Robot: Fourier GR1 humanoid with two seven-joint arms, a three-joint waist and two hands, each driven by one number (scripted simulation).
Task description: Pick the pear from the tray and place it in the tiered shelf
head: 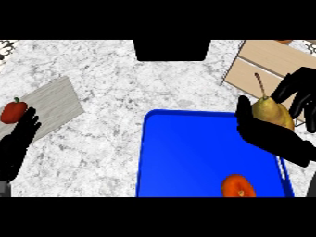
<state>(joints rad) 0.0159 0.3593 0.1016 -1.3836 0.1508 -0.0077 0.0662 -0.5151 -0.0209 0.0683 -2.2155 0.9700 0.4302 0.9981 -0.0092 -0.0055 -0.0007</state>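
Observation:
A yellow-green pear with a long stem is held above the right edge of the blue tray. My right hand is shut on it, thumb on its left side and fingers curled round its right. The wooden tiered shelf stands just beyond, at the upper right, and its far part is cut off by the view's edge. My left hand rests open at the lower left, fingers up.
An orange fruit lies in the tray's near right corner. A red pepper sits on a grey cutting board at the left. A black box-like object stands at the counter's back edge.

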